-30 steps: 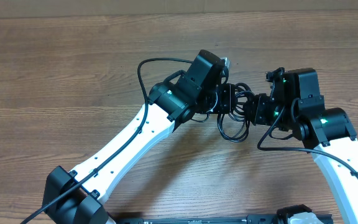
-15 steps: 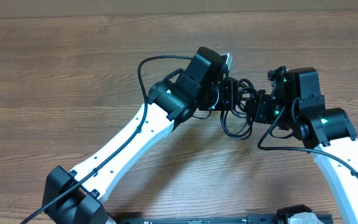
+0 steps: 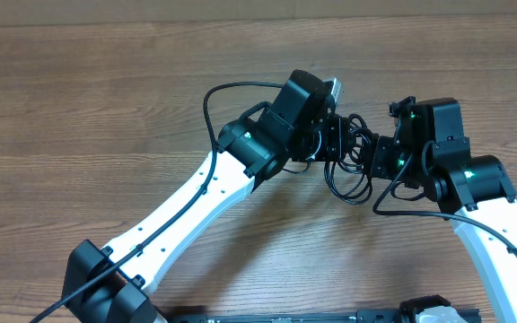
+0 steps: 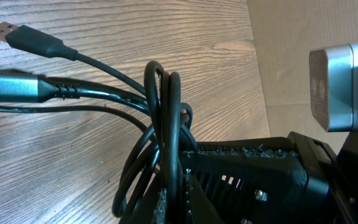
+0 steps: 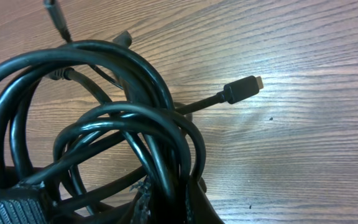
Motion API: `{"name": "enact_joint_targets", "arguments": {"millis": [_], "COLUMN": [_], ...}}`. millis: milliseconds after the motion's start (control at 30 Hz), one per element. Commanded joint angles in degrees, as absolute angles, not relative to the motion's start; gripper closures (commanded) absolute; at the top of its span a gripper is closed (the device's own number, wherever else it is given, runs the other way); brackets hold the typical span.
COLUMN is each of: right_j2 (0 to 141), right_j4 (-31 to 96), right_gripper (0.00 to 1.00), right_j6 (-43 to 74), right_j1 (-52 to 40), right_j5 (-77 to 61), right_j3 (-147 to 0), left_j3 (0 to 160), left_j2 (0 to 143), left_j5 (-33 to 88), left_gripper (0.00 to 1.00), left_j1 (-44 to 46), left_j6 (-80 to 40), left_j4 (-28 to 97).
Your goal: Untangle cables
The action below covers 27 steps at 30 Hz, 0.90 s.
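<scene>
Together, the left gripper [image 3: 333,144] and right gripper [image 3: 375,160] both pinch the tangled bundle of thin black cables [image 3: 355,148] from opposite sides.

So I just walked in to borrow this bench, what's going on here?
Two robot arms are working on a tangle of black cables over the wooden table. The left gripper and the right gripper are both shut on the bundle from opposite sides. The cables are knotted in loops between them, not yet separated, and several plug ends stick out free.
</scene>
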State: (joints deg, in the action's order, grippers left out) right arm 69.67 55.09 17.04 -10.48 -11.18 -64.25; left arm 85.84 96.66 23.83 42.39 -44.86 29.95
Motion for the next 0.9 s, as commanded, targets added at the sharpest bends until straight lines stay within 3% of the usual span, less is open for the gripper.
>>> {"name": "enact_joint_targets", "arguments": {"millis": [0,167,433,867], "right_j2": [69.5,69.5,69.5,69.4], "right_j4": [55.0,55.6,55.7,54.5], "right_gripper": [0.96,0.96,0.96,0.96], "right_j6": [16.3,16.0,16.0,16.0], "right_j1": [-11.2,-11.2,-11.2,-11.2], "right_j5": [-14.6,-14.6,-14.9,-18.4], "right_j3": [-64.3,-64.3,-64.3,-64.3], "left_j3": [86.7,86.7,86.7,86.7], "left_j2": [96.2,96.2,96.2,96.2], "left_j5": [26.4,22.5,9.9,3.4], "left_gripper": [0.96,0.96,0.96,0.96], "left_j1": [43.5,43.5,43.5,43.4], "left_j6": [-45.5,-48.7,-65.5,-76.7], "left_j4": [28.6,30.8,39.3,46.1]}}
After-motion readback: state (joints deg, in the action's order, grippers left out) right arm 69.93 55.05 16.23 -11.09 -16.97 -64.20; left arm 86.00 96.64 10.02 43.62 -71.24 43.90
